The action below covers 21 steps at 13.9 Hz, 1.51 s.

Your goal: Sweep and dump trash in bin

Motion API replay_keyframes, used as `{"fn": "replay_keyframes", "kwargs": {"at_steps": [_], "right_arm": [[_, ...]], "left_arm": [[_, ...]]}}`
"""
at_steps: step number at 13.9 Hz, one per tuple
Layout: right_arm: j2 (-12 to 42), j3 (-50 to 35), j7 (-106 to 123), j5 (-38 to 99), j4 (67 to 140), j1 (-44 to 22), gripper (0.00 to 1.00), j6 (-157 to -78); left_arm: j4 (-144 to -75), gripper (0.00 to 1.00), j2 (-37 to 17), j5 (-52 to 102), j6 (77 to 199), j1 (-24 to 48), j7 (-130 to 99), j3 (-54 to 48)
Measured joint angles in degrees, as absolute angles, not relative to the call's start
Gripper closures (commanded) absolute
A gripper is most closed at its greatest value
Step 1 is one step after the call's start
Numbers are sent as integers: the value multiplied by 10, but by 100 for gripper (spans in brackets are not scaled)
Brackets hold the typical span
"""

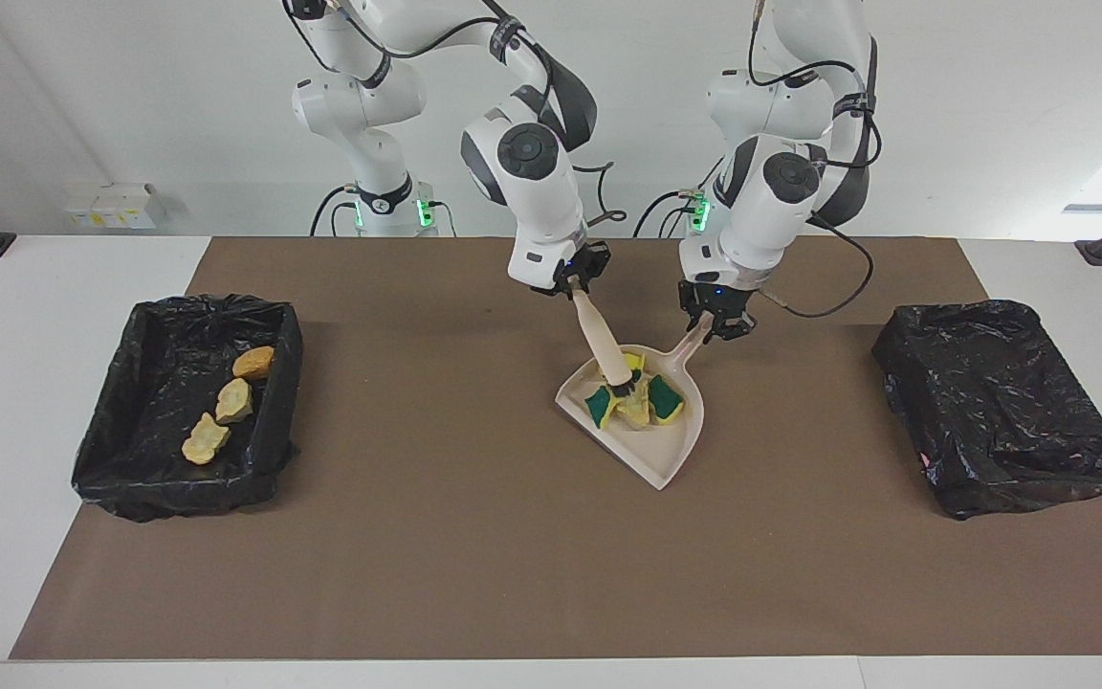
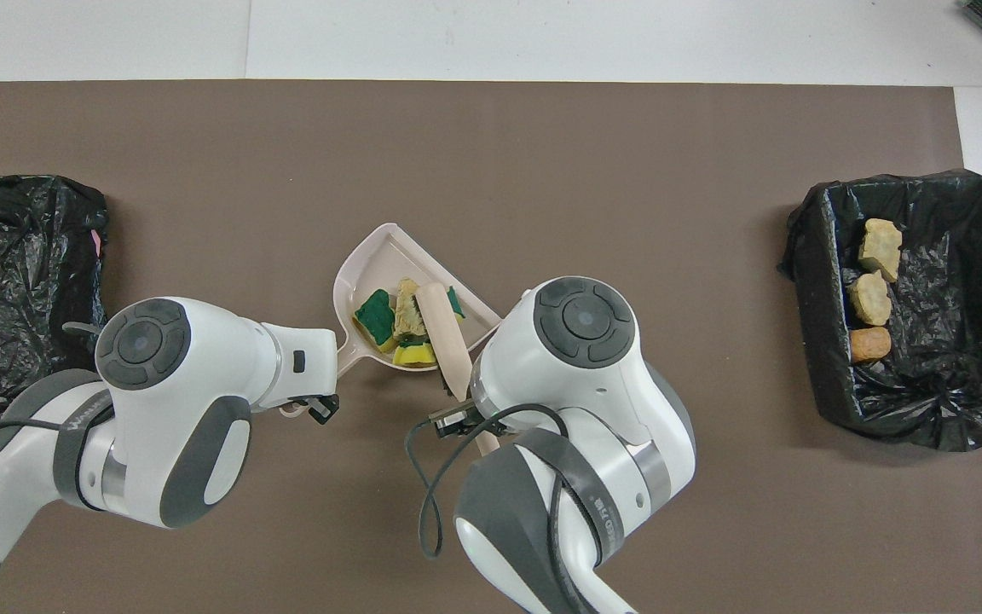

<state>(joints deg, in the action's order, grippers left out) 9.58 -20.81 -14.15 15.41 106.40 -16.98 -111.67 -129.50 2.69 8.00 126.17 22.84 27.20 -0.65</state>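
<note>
The beige dustpan lies on the brown mat mid-table, also seen in the overhead view. In it lie several yellow-and-green sponge scraps. My left gripper is shut on the dustpan's handle. My right gripper is shut on the beige brush, whose head is held above the scraps in the pan. Three tan-orange lumps lie in the black-lined bin at the right arm's end of the table.
A second black-lined bin stands at the left arm's end; I see nothing in it. The brown mat covers most of the table. Small white boxes sit by the wall past the right arm's end.
</note>
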Motion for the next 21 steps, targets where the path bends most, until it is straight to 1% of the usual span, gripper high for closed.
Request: {"fn": "replay_keyframes", "kwargs": {"at_steps": [3, 7, 9, 12, 14, 16, 19, 21], "right_arm": [[71, -207, -157, 161, 1064, -165, 100, -1076], [61, -209, -236, 170, 1064, -170, 100, -1068], [54, -210, -287, 170, 1068, -182, 100, -1056], [21, -212, -396, 167, 1105, -218, 100, -1055], [-15, -212, -431, 165, 1151, -239, 100, -1072], [-47, -212, -434, 165, 1208, -254, 100, -1115], [-54, -213, -434, 142, 1264, -288, 100, -1180], [-49, -213, -434, 116, 1283, -304, 100, -1194]], "left_arm": [[-1295, 100, 28, 80, 1262, 228, 272, -7], [-1295, 100, 28, 80, 1264, 228, 272, -7], [-1295, 100, 28, 80, 1265, 228, 272, -6], [-1295, 100, 28, 80, 1265, 221, 272, -5], [-1295, 100, 29, 80, 1265, 212, 273, -5], [-1295, 100, 31, 80, 1265, 200, 273, -5], [-1292, 100, 45, 80, 1256, 156, 297, -4], [-1279, 100, 60, 80, 1211, 116, 318, -2]]}}
